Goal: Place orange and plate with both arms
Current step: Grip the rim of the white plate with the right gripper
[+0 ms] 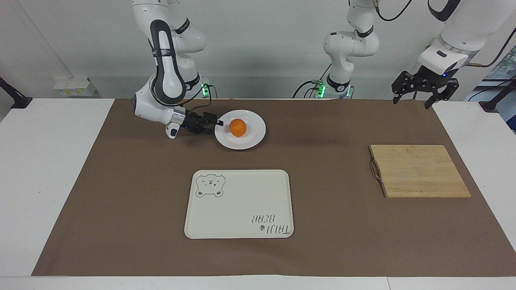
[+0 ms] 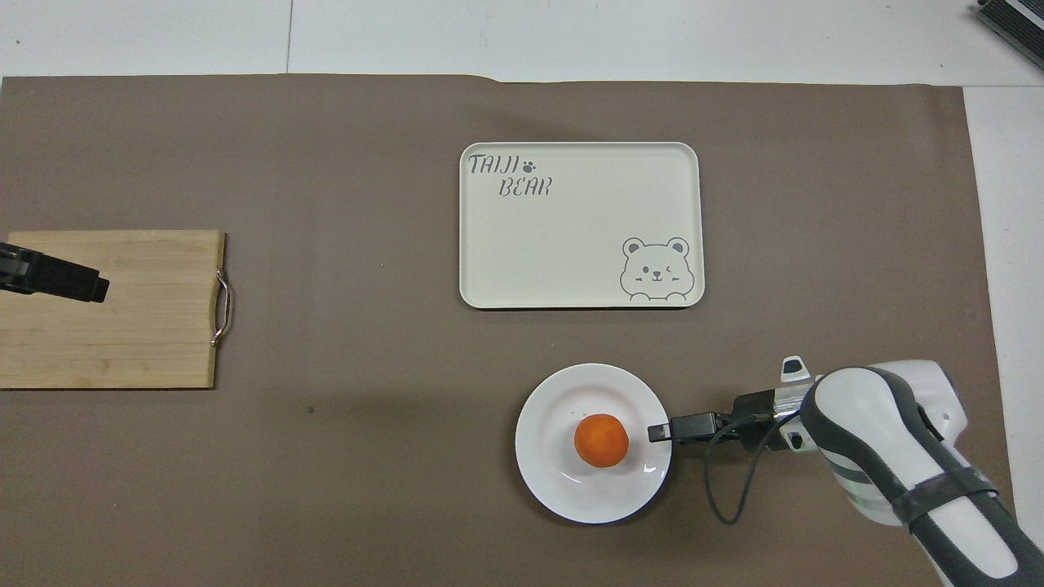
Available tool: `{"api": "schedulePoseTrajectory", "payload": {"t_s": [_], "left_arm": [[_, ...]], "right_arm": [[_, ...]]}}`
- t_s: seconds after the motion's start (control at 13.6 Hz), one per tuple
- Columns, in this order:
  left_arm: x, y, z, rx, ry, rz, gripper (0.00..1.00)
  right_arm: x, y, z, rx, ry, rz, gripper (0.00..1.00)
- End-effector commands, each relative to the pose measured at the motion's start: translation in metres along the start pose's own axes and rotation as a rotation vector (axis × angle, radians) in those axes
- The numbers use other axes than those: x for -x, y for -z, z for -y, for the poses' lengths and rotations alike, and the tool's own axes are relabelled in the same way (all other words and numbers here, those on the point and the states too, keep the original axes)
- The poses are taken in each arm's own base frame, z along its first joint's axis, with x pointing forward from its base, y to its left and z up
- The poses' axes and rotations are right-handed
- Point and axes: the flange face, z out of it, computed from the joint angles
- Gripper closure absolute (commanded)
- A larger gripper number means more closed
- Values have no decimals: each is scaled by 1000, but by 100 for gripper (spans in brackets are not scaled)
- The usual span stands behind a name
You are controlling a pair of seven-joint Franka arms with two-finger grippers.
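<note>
The orange (image 1: 238, 127) lies in the middle of the white plate (image 1: 252, 137), which rests on the brown mat close to the robots. My right gripper (image 1: 215, 124) is low and tilted, pointing slantwise down, with its tip at the plate's rim on the side toward the right arm's end. In the overhead view its tip (image 2: 659, 430) overlaps the rim of the plate (image 2: 555, 477) beside the orange (image 2: 601, 440). My left gripper (image 1: 410, 103) is open and empty, raised high at the left arm's end of the table. It shows over the wooden board in the overhead view (image 2: 81, 284).
A cream rectangular tray (image 1: 242, 201) with a bear drawing lies farther from the robots than the plate. A wooden cutting board (image 1: 419, 171) with a metal handle lies toward the left arm's end. A brown mat covers the table.
</note>
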Motion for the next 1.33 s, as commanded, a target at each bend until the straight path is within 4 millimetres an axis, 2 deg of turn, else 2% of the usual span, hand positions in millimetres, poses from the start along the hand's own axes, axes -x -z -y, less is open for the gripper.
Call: {"api": "schedulePoseTrajectory", "payload": {"t_s": [0.0, 0.29, 0.59, 0.66, 0.81, 1.03, 1.25], "left_arm": [[8, 1, 1, -7, -12, -1, 0], [7, 1, 0, -9, -8, -1, 0], [8, 1, 0, -8, -5, 2, 0], [8, 1, 0, -8, -5, 2, 0], [8, 1, 0, -8, -5, 2, 0], [8, 1, 0, -8, -5, 2, 0], [8, 1, 0, -8, -5, 2, 0]], "right_arm": [[11, -5, 6, -49, 7, -17, 0], [15, -16, 8, -57, 0, -13, 0], [16, -17, 8, -57, 3, -12, 0], [16, -17, 8, -56, 4, -13, 4], [16, -17, 8, -56, 4, -13, 35], [16, -17, 7, -55, -2, -13, 72], [16, -17, 7, -55, -3, -13, 89]]}}
